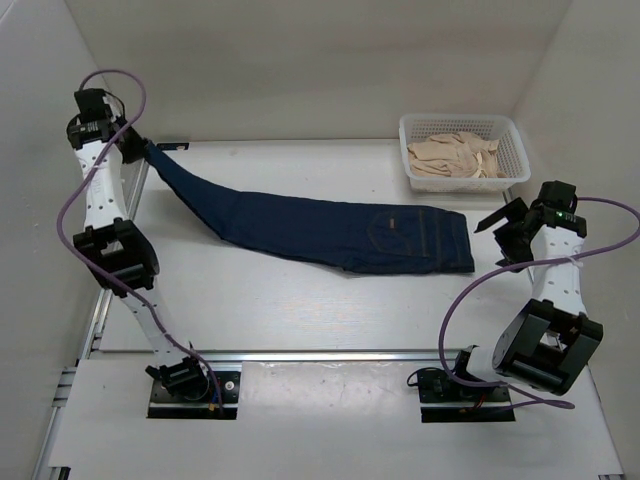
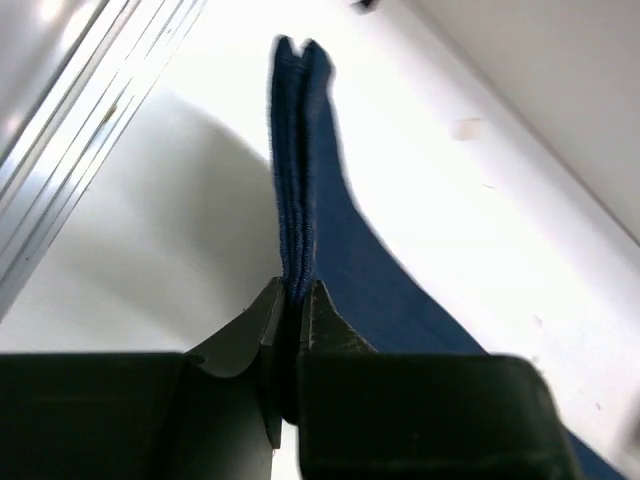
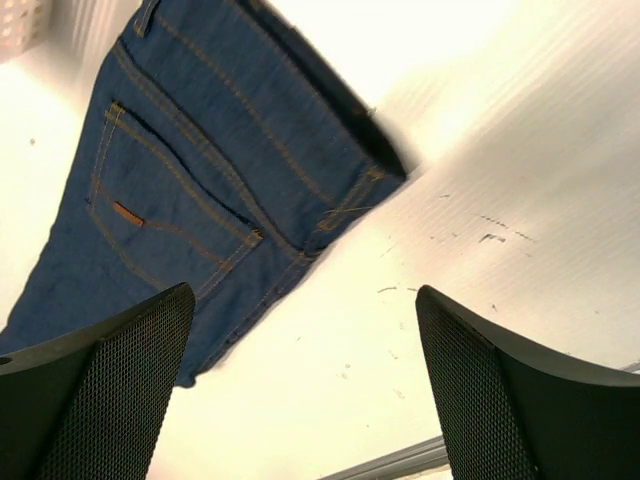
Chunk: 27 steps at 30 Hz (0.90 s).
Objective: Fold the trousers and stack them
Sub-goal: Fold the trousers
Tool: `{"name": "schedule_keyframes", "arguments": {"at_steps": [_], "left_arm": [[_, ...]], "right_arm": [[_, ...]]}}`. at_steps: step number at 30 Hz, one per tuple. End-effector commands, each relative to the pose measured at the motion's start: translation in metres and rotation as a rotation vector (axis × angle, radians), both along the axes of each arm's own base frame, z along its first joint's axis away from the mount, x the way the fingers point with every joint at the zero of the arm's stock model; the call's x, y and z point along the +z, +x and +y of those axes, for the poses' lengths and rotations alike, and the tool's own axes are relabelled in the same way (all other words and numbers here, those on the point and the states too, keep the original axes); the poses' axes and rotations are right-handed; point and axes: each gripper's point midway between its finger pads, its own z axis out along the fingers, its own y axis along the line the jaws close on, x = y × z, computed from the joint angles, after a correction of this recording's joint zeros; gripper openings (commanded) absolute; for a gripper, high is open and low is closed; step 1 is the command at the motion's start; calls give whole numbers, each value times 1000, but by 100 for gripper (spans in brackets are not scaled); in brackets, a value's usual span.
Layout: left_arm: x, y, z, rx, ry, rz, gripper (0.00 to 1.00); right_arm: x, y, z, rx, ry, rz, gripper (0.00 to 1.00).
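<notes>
The jeans (image 1: 330,225) are stretched long across the table (image 1: 300,320), folded leg over leg. The waistband and back pocket end is on the right, and the cuffs are over at the far left corner. The left gripper (image 2: 290,300) is clamped tight on the cuff edge, with denim pinched right between the jaws and lifted a bit off the surface, I think. The right gripper (image 3: 300,300) hangs spread wide just beside the waistband, holding nothing. A white basket (image 1: 465,125) of beige cloth sits at the far right.
</notes>
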Motion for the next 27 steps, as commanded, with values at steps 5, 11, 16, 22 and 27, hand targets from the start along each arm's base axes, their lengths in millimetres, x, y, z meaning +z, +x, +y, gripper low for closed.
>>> {"name": "schedule_keyframes", "arguments": {"at_steps": [5, 11, 16, 22, 27], "left_arm": [[73, -30, -112, -275, 83, -113, 10], [77, -56, -215, -443, 15, -147, 10], [58, -78, -296, -515, 10, -116, 10], [61, -88, -352, -574, -29, -133, 10], [59, -88, -391, -621, -48, -133, 10]], "right_arm": [[34, -2, 14, 91, 3, -116, 95], [33, -15, 22, 112, 10, -127, 95], [37, -16, 33, 145, 42, -151, 93], [39, -18, 40, 166, 40, -161, 93], [36, -23, 42, 166, 41, -158, 93]]}}
